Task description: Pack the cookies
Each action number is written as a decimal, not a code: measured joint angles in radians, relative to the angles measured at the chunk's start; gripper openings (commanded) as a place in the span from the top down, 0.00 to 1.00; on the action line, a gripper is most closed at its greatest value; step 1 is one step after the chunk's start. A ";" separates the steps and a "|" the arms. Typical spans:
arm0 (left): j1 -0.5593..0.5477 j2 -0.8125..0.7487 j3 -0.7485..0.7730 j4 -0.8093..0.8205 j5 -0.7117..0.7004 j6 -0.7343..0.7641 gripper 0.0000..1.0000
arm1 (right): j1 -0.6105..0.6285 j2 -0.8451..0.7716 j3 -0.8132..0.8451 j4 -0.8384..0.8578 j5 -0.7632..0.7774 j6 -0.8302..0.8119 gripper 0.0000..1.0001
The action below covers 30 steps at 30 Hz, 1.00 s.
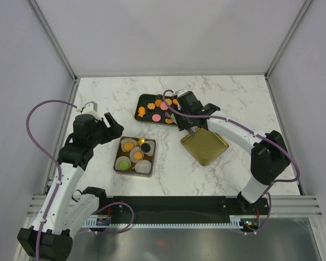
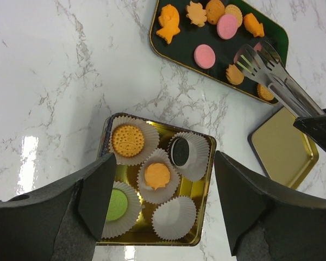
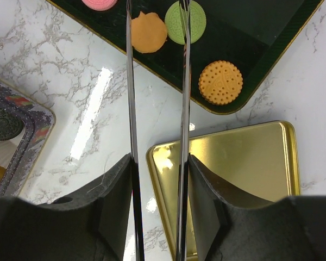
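At the near side of the white marble table [image 1: 233,103], the left gripper [image 2: 164,157] hangs with its jaws spread wide and nothing between them, off the far left corner of a square gold tin [image 2: 194,187] packed edge to edge with five white pleated paper cups [image 2: 174,217]. Four cups carry a biscuit, two orange, one green and one dark, and the fifth is bare. To the tin's right, across a band of bare marble, a square gold lid [image 3: 244,157] lies flat. Over its left edge the right gripper [image 3: 158,174] is clamped on a pair of long steel tongs [image 3: 131,81], whose two arms run forward, parted, to the dark rectangular gold-rimmed tray [image 2: 179,41] beyond. The rest of the small flat cookies [image 2: 205,56], orange, pink and green, some fish- or leaf-shaped, lie scattered there. The tong tips reach an orange and a green one, though contact cannot be judged. A narrow strip of marble separates lid and tray. Open marble runs left of the tin and behind the tray to the walls.
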 measured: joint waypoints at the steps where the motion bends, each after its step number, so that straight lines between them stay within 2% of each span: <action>1: 0.000 0.000 -0.002 0.000 -0.003 0.001 0.19 | 0.000 0.001 -0.003 0.002 -0.008 0.000 0.50; 30: 0.001 0.000 -0.011 0.007 -0.007 0.008 0.19 | 0.000 0.001 -0.075 0.036 -0.058 0.008 0.50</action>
